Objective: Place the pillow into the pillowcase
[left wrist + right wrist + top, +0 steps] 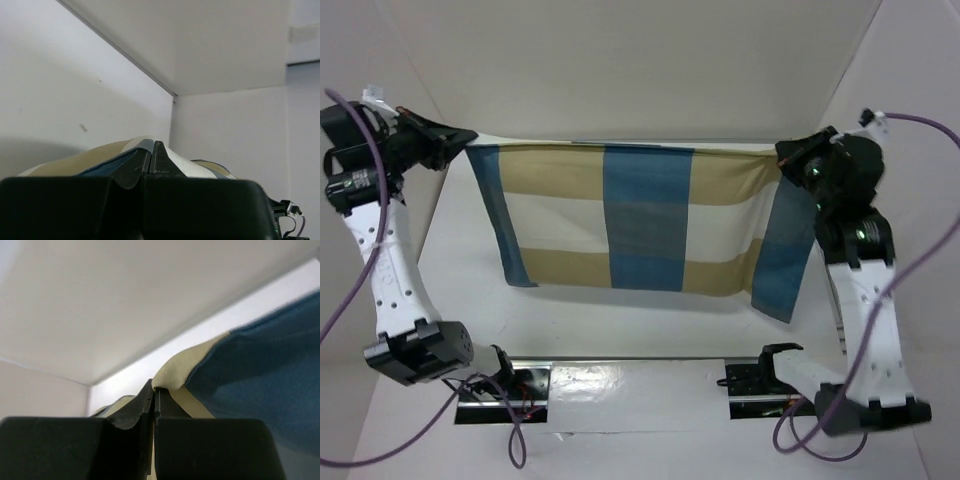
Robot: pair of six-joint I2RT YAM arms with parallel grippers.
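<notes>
Top external view: the pillowcase (640, 215) hangs as a broad checked sheet between the two arms, stretched by its upper edge above the white counter (620, 325). The left gripper (460, 140) pinches the upper left corner and the right gripper (782, 155) pinches the upper right corner, where a blue flap droops below the rest of the cloth.

In the left wrist view the left gripper (152, 150) is clenched, with tan and blue fabric (90, 160) folded over the meeting fingertips. In the right wrist view the right gripper (154, 390) is likewise clamped, and cream and blue cloth (260, 375) bulges out just beside it. Both grippers are therefore grasping the pillowcase itself.

No white pillow shows anywhere in the views. Whether it sits inside the hanging case cannot be told, since the cloth falls fairly flat.

The step in hand looks like holding the case up, spread by its corners. If the pillow is inside, the next move likely calls for shaking or lowering the case evenly. If not, an opening must be found and held apart, with both pinches kept firm so that neither corner slips.
</notes>
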